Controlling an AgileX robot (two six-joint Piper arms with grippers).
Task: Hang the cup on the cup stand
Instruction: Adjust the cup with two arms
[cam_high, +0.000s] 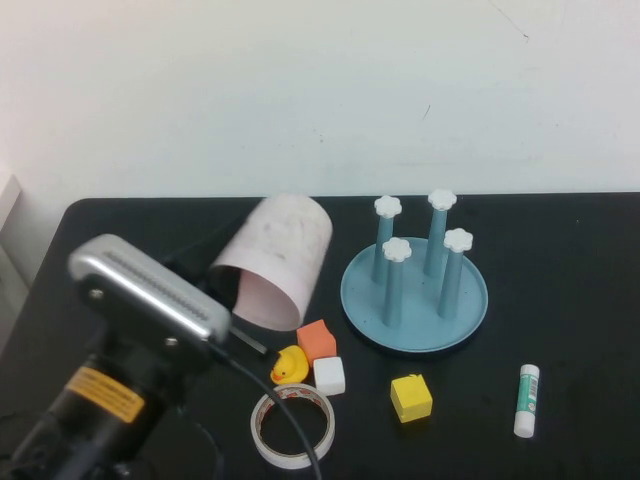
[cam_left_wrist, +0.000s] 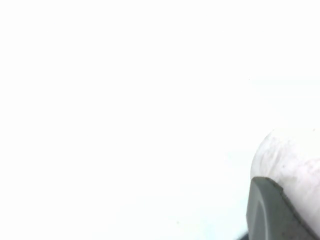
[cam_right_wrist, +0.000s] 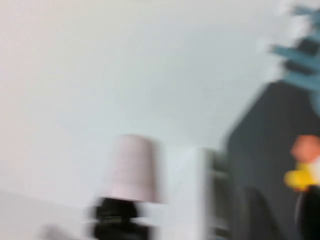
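Cup (cam_high: 277, 257) was held off the table, tilted, mouth down toward the near-left, over the left-centre. Left gripper (cam_high: 222, 283) was clamped on its rim. Cup stand (cam_high: 415, 295) stood just beside, right of centre, pegs free. Right gripper: out of the high view; opening not discernible. Risks: rim grip slipping as the cup turns; cup striking a peg cap and tipping the stand; orange block (cam_high: 316, 340) and duck (cam_high: 289, 365) lay near underneath.

We see the left gripper (cam_high: 222, 285) clamped on the rim of the pale pink cup (cam_high: 280, 255), held tilted above the black table (cam_high: 570, 260) just beside the cup stand (cam_high: 415, 285). Toward the table's near edge sit an orange block (cam_high: 317, 340), rubber duck (cam_high: 289, 365), white block (cam_high: 329, 376), tape ring (cam_high: 292, 428), yellow block (cam_high: 410, 397) and glue stick (cam_high: 527, 400).
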